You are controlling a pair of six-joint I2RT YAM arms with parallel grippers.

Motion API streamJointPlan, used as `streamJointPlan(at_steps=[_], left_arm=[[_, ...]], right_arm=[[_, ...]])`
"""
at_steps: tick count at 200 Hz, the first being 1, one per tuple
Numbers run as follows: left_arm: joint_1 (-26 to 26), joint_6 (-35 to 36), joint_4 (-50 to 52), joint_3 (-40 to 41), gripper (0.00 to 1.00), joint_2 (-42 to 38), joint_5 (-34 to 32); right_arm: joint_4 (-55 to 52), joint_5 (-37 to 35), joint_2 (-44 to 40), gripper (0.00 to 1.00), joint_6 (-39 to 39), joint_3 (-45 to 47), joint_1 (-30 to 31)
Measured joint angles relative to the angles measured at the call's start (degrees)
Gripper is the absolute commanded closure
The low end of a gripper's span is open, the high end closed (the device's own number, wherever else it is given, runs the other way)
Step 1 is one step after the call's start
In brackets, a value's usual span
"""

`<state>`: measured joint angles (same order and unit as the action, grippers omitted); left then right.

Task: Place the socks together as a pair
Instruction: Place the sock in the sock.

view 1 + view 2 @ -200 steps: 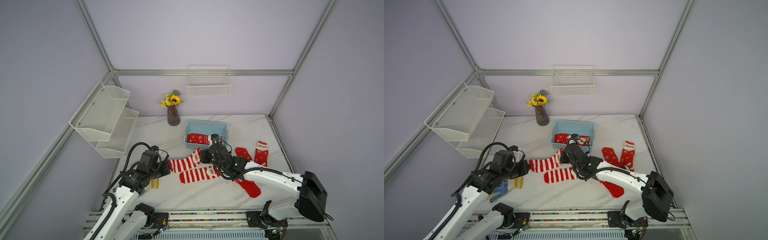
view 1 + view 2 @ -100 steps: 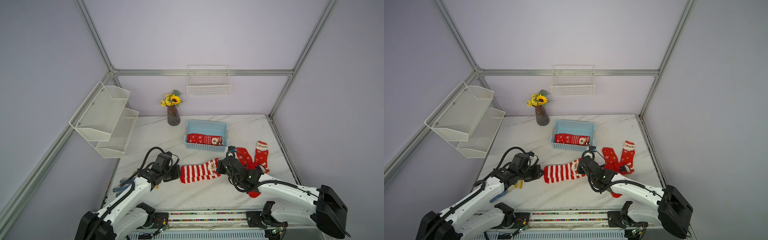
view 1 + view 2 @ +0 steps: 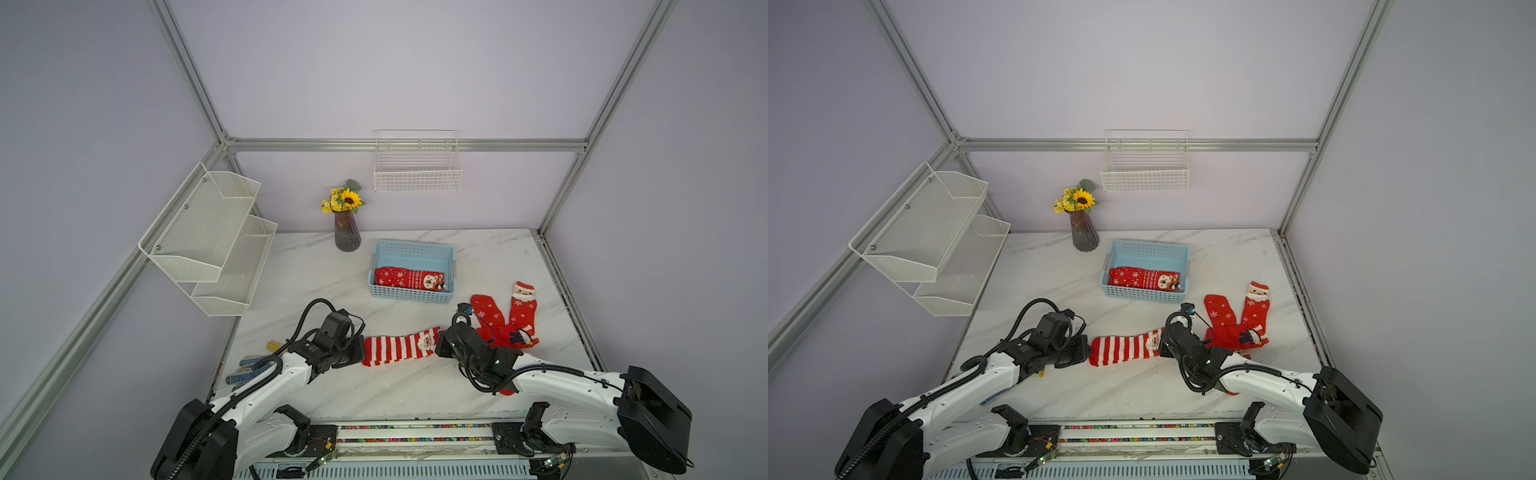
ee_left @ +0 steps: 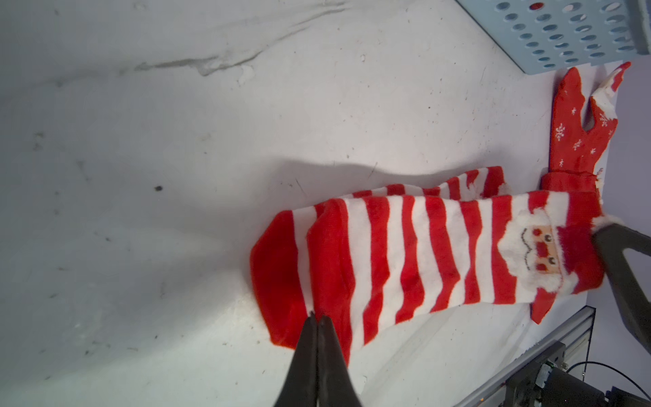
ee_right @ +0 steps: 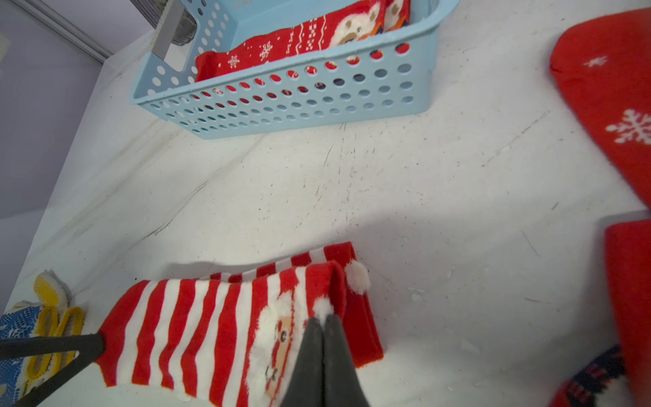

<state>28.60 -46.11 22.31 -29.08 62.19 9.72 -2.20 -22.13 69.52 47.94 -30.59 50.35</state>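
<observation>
Your left gripper [image 4: 317, 322]: jaws pressed together, fingertips pinching the red toe edge of the top striped sock [image 4: 440, 257].
Your right gripper [image 5: 323, 322]: jaws also closed tight, nipping the same sock at its cuff, right by the white pompom above the Santa face.
Top striped sock: you have it stretched lengthwise between the two grippers, in the front half of the table [image 3: 415, 386]. It is roughly midway between the left and right edges, toe toward the left edge, cuff toward the right.
Lower striped sock [image 4: 278, 282]: lies flat under the top one, pointing the same way. Its toe and far side peek out, so your two are not squared up.
Blue basket [image 3: 411, 249]: sits toward the middle of the table, behind the striped socks and apart from them.
Socks in the basket [image 3: 407, 278]: red with snowflakes and a bear face, lying along its front wall.
Snowflake sock [image 3: 490, 316]: near the right edge, just beside your right gripper.
Santa sock [image 3: 523, 305]: next to the snowflake sock, nearer the right edge.
Figure sock [image 3: 515, 336]: overlaps the lower ends of those two and carries a small cartoon figure.
Glove [image 3: 245, 372]: blue-dotted with a yellow cuff, at the front left corner, partly hidden by your left arm.
Vase [image 3: 347, 237]: holds a sunflower, upright near the back edge, left of the basket.
</observation>
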Motion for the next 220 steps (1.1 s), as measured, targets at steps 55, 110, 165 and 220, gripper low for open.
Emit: streamJointPlan(at_steps=[55, 110, 165, 220], left_arm=[[0.2, -2.8, -2.0, 1.7, 1.0, -1.5, -1.2], [1.1, -3.8, -3.5, 1.9, 1.0, -2.1, -1.1], [1.6, -4.3, -4.3, 2.9, 1.0, -8.6, -1.1], [1.9, -5.6, -4.4, 5.1, 0.94, -8.1, -1.2]], right_arm=[[2.2, -0.1, 4.5, 1.0, 0.0, -0.5, -0.1], [2.6, -0.9, 7.0, 1.0, 0.2, -1.6, -0.3], [2.8, -1.9, 7.0, 1.0, -0.5, -1.9, -0.5], [3.1, -2.0, 12.4, 1.0, -0.5, -2.8, -1.0]])
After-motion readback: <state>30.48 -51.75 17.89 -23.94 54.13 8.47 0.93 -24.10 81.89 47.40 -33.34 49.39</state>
